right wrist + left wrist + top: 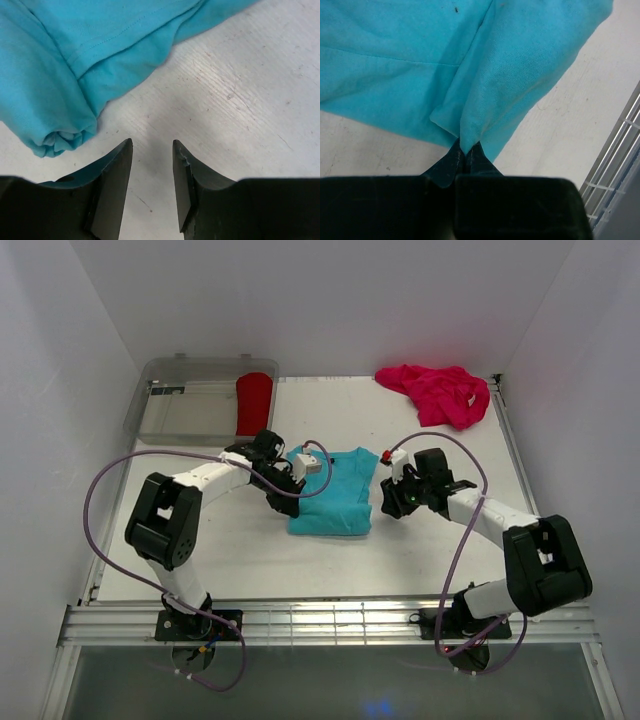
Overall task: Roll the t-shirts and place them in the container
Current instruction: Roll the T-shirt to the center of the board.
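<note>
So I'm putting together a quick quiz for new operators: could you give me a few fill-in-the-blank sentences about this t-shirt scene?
1. The left gripper is shut on a fold of the turquoise t-shirt, while the right gripper holds ____.
2. The stowed t-shirt in the clear bin is coloured ____.
3. The pink t-shirt lies crumpled at the far ____ corner of the table.

Missing words: nothing; red; right.

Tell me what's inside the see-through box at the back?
A red t-shirt lies at the right end of the clear box. Anything under the shirt is covered.
</note>
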Action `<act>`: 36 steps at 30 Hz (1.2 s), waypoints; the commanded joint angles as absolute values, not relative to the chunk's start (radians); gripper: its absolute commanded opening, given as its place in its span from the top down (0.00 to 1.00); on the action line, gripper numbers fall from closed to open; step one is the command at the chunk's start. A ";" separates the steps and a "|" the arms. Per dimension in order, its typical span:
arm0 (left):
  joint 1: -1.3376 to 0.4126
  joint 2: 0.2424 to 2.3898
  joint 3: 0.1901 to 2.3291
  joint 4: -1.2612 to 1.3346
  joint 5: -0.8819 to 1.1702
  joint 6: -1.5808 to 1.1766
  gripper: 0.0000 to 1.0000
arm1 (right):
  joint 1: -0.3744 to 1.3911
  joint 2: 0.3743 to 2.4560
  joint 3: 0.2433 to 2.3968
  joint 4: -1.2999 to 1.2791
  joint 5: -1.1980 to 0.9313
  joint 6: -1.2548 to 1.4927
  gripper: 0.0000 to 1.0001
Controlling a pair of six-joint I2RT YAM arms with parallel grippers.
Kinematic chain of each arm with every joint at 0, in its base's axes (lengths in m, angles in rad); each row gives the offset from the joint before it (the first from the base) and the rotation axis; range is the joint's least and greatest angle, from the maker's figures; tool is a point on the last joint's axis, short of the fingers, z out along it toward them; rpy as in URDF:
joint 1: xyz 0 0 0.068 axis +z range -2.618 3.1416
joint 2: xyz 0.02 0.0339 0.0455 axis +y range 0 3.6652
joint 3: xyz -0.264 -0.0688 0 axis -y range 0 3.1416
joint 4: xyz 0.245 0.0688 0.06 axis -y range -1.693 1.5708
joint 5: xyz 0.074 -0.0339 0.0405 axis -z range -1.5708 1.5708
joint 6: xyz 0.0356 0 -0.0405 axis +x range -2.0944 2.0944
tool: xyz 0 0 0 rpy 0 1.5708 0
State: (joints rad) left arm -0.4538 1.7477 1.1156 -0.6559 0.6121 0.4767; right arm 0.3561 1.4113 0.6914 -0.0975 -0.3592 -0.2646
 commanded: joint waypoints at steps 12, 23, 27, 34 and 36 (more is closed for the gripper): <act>-0.449 1.737 1.151 -0.601 0.583 0.362 0.99 | 0.463 1.106 0.631 -0.115 -0.348 -0.057 0.71; -0.449 1.698 1.089 -0.572 0.549 0.353 0.97 | 0.719 1.124 0.535 0.158 -0.292 0.022 0.87; -0.451 1.692 1.106 -0.574 0.542 0.345 0.96 | 0.769 1.175 0.534 0.262 -0.287 0.028 0.89; -0.449 1.709 1.126 -0.592 0.534 0.367 0.92 | 0.761 1.287 0.580 0.265 -0.235 0.015 0.90; -0.451 1.718 1.140 -0.603 0.531 0.370 0.89 | 0.750 1.336 0.613 0.259 -0.236 0.021 0.91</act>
